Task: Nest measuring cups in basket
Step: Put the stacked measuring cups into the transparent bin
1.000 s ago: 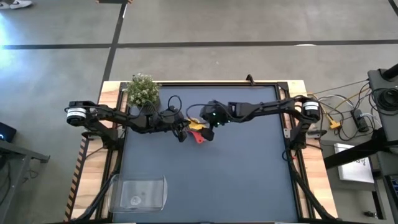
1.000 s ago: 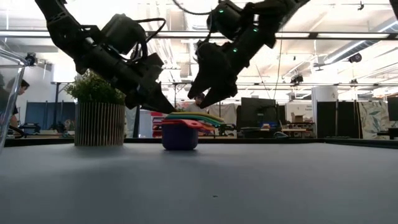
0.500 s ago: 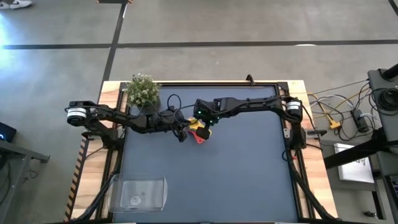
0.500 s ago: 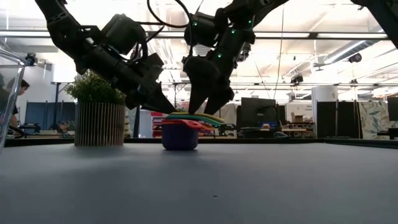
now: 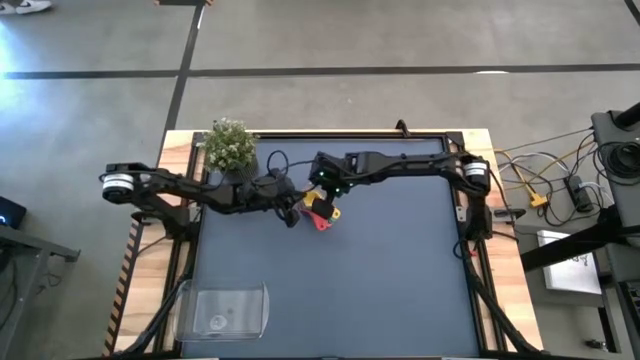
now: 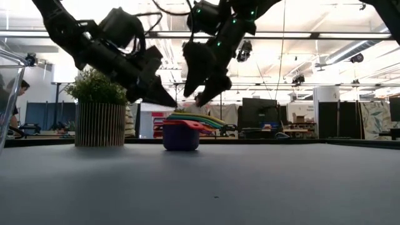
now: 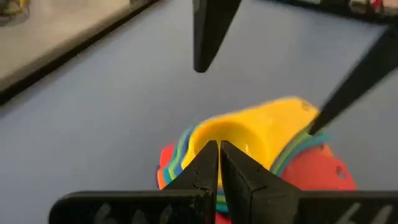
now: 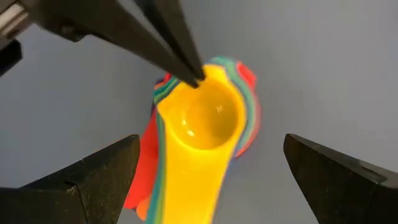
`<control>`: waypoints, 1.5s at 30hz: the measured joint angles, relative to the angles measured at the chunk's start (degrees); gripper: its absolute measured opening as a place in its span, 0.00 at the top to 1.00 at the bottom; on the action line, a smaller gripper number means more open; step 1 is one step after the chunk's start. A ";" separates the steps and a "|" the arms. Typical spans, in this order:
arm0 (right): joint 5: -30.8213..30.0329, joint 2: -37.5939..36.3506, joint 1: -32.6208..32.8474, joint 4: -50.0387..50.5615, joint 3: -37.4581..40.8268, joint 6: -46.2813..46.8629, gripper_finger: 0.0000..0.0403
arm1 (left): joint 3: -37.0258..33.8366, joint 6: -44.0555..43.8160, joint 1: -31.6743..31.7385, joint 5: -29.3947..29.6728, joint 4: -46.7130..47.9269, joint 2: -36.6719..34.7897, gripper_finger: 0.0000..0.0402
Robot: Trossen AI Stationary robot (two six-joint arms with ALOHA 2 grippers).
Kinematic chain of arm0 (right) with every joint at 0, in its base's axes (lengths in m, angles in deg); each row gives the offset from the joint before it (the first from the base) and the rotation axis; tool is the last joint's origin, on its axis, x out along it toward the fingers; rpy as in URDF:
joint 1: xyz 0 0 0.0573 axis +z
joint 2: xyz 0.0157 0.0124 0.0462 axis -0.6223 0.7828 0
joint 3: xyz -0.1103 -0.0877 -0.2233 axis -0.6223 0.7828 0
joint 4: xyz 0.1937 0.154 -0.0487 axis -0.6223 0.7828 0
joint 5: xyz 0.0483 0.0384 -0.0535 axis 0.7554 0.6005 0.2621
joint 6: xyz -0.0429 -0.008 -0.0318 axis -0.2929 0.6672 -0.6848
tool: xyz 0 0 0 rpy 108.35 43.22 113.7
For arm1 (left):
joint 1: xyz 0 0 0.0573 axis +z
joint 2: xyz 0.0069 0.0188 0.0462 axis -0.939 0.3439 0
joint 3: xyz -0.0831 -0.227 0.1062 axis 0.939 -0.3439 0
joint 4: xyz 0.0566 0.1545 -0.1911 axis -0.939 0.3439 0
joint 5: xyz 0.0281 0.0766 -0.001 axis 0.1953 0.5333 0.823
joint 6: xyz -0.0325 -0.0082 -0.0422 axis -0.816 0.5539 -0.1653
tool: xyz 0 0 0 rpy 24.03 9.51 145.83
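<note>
Measuring cups [image 5: 320, 211] sat nested in one stack on the worktop [image 5: 400, 280], directly under both sets of fingers in the high view. The left gripper [image 5: 292, 213] and the right gripper [image 5: 325, 197] met over the stack; the basket [image 5: 222, 309] lay well apart from both and did not hold the stack.

Low view: stack [image 6: 185, 128] rested on the worktop, a purple cup at the bottom with coloured rims fanned above it. Left fingers [image 6: 164, 99] were pressed together, tips just above the rim. Right fingers [image 6: 201, 78] were spread wide, hanging above the stack, not touching it.

Left wrist view: closed left fingers [image 7: 219, 168] pointed at the near rim of the yellow top cup [image 7: 255, 132]; contact could not be confirmed.

Right wrist view: wide right fingers [image 8: 106, 171] straddled the yellow cup [image 8: 200, 121], one on each side, clear of it.

Judgement: nesting looked complete; the step in hand was the grasp of the stack. Next move would call for the right fingers to descend, close across the cups, then carry them to the basket.
</note>
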 joint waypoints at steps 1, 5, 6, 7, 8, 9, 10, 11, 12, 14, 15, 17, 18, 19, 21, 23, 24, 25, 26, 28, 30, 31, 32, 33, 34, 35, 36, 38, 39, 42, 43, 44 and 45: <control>0.03 -0.77 -0.20 0.08 0.00 -0.82 0.04 | 0.02 0.18 0.01 0.11 0.57 -1.00 1.00; 0.12 -3.79 -0.98 0.27 0.64 -2.60 0.04 | 0.02 0.24 -0.71 0.32 4.66 -5.59 1.00; 0.08 -4.39 -1.26 0.51 1.03 -2.79 0.04 | 0.02 -0.31 -1.40 0.32 5.84 -6.70 1.00; 0.01 -4.94 -1.73 0.80 1.57 -2.84 0.04 | 0.02 -0.92 -2.35 0.32 6.42 -7.39 1.00; -0.27 -5.48 -2.28 1.18 2.31 -2.84 0.04 | 0.04 -1.30 -3.79 0.32 7.28 -7.94 1.00; -1.10 -6.02 -2.81 1.44 3.22 -2.81 0.04 | 0.04 -1.93 -5.43 0.30 8.27 -8.16 1.00; -2.24 -6.44 -3.32 1.68 4.14 -2.79 0.04 | 0.04 -2.41 -7.23 0.31 8.63 -8.12 1.00; -3.60 -6.82 -3.86 2.10 5.03 -2.81 0.04 | 0.16 -2.83 -9.35 0.65 8.65 -7.61 1.00; -5.01 -6.96 -4.27 2.62 5.96 -2.81 0.04 | 0.39 -3.36 -11.22 1.36 8.81 -7.06 1.00; -5.96 -6.98 -5.20 2.85 7.94 -2.81 0.04 | 0.87 -4.60 -14.39 3.33 9.71 -5.14 1.00; -5.99 -6.92 -5.60 2.81 8.86 -2.81 0.04 | 1.29 -5.23 -15.50 3.95 9.99 -3.90 1.00; -6.01 -6.61 -6.00 1.90 10.52 -2.62 0.04 | 2.40 -6.71 -16.38 4.23 10.76 -0.90 1.00; -6.06 -6.49 -6.09 0.77 11.26 -2.53 0.04 | 3.40 -7.30 -16.38 3.82 11.27 1.02 1.00; -6.00 -6.43 -6.22 0.27 11.82 -2.51 0.04 | 4.60 -7.85 -16.34 3.46 11.64 2.92 1.00; -5.97 -6.39 -6.23 0.21 12.91 -2.42 0.04 | 7.41 -8.12 -16.24 3.19 13.41 6.82 1.00; -6.00 -6.39 -6.23 -1.44 13.75 -1.72 0.04 | 10.77 -8.14 -16.03 3.05 15.75 10.57 1.00; -5.98 -6.39 -6.23 -1.61 14.03 -1.53 0.04 | 12.38 -8.10 -15.83 3.03 16.98 12.27 1.00; -5.98 -6.39 -6.19 -1.60 14.33 -1.36 0.04 | 14.04 -8.08 -15.66 2.97 18.41 13.74 1.00; -5.98 -6.39 -6.19 -1.58 14.60 -1.34 0.04 | 15.60 -8.08 -15.46 2.94 19.77 15.01 1.00; -5.99 -6.39 -6.11 -1.86 15.33 -1.33 0.04 | 18.21 -7.97 -15.23 2.97 22.01 16.74 1.00; -6.00 -6.39 -5.94 -2.26 16.25 -1.32 0.04 | 19.83 -7.08 -15.11 3.01 22.26 17.69 1.00; -6.00 -6.39 -5.80 -2.48 16.61 -1.30 0.04 | 20.37 -6.93 -15.09 3.01 22.26 17.94 1.00; -5.97 -6.35 -5.78 -2.53 16.83 -1.24 0.04 | 20.84 -6.88 -14.93 3.01 22.26 18.05 1.00; -5.98 -6.35 -5.58 -2.60 17.00 -1.03 0.04 | 21.18 -6.76 -14.73 2.97 22.18 18.06 1.00; -5.97 -6.35 -5.46 -2.70 17.06 -0.82 0.04 | 21.26 -6.75 -14.47 2.96 22.03 18.06 1.00; -5.98 -6.35 -5.25 -2.84 17.07 -0.74 0.04 | 21.27 -6.75 -14.13 2.99 21.99 18.06 1.00; -6.00 -6.35 -5.00 -2.98 17.07 -0.68 0.04 | 21.27 -6.75 -13.85 2.99 22.10 18.06 1.00; -5.98 -6.35 -4.34 -3.49 17.07 -0.11 0.04 | 21.27 -6.75 -13.31 3.03 22.18 18.06 1.00; -5.96 -6.35 -3.95 -3.99 17.07 -0.07 0.04 | 21.27 -6.75 -13.07 3.00 22.02 18.06 1.00; -5.96 -6.35 -2.85 -4.49 17.07 -0.06 0.04 | 21.27 -6.71 -12.43 2.45 21.25 18.12 1.00; -5.96 -6.35 -2.58 -4.57 17.07 -0.06 0.04 | 21.27 -6.57 -12.26 2.31 21.06 18.12 1.00; -5.96 -6.35 -2.33 -4.65 17.07 -0.06 0.04 | 21.27 -6.54 -12.13 2.31 20.75 18.14 1.00; -5.98 -6.35 -2.15 -4.70 17.07 -0.04 0.04 | 21.27 -6.51 -12.01 2.32 20.45 18.14 1.00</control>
